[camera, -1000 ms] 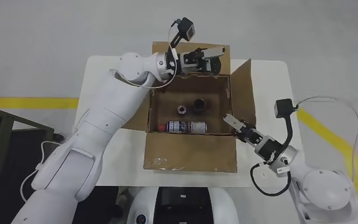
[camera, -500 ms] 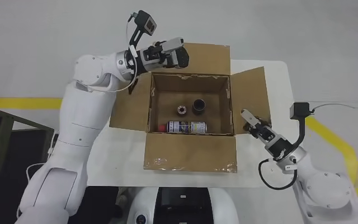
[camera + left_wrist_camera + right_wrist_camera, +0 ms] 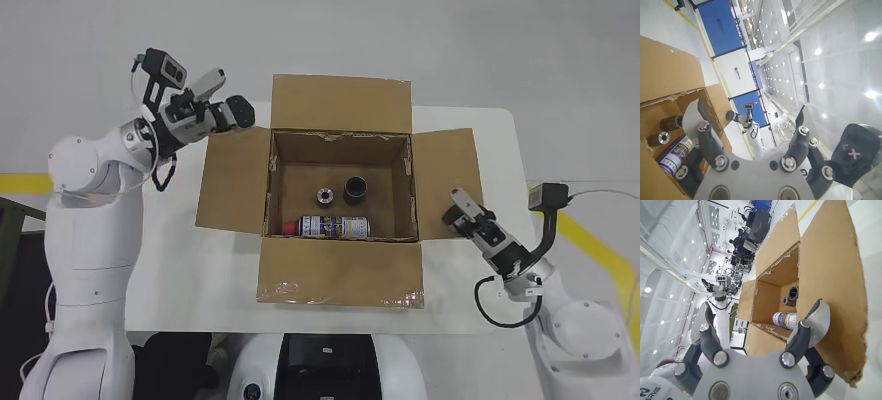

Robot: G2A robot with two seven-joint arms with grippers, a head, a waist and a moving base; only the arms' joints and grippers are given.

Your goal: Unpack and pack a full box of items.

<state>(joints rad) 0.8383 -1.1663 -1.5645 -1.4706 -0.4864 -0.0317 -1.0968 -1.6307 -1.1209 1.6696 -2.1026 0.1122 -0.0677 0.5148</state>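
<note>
Cardboard box (image 3: 340,148) sits open in the middle of the white table (image 3: 495,150), with all four flaps folded outward. Inside it, a spray can (image 3: 335,226) lies on its side along the near wall. Just behind the can stand a small metal cylinder (image 3: 323,196) and a darker cylinder (image 3: 355,187), close together. The left claw (image 3: 228,97) hangs above the table's far left corner, just beyond the left flap, fingers spread and holding nothing. The right claw (image 3: 464,208) is at the outer edge of the right flap, also spread and empty. One of its fingers lies over the cardboard, but whether it touches cannot be told.
</note>
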